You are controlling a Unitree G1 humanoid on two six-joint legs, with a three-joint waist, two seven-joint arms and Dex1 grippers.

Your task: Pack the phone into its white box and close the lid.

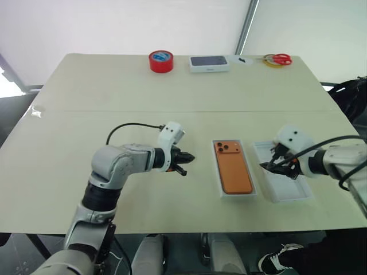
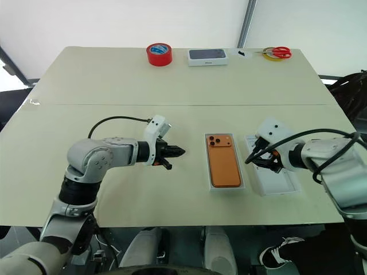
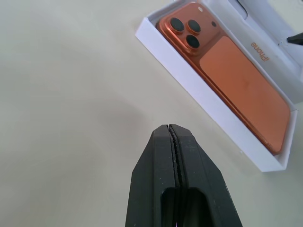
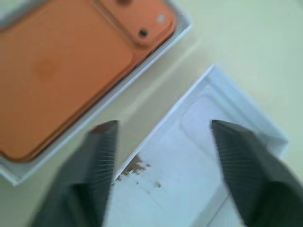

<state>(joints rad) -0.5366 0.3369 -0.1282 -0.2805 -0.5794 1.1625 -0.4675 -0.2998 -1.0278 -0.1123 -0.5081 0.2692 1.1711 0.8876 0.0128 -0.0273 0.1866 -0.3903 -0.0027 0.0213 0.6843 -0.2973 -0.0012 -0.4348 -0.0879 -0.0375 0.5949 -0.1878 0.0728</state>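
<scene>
The orange phone [image 1: 233,169] lies back up inside the white box [image 1: 218,172] at the table's middle, camera cluster at the far end. Just right of it the lid [image 1: 287,189] lies open side up, white inside with a rounded recess [image 4: 199,118] and lettering on its side wall. My right gripper [image 1: 278,168] hovers over the lid's near-left part, open, nothing between its fingers [image 4: 102,151]. Left of the box, my left gripper [image 1: 188,157] points at it from a short distance over bare table, shut and empty [image 3: 169,128].
Along the table's far edge stand a red tape roll [image 1: 161,61], a small white box with a dark top [image 1: 209,63] and red-handled scissors [image 1: 279,58] on a yellow ring. A seam [image 1: 86,110] crosses the table. A cable loops from my left wrist.
</scene>
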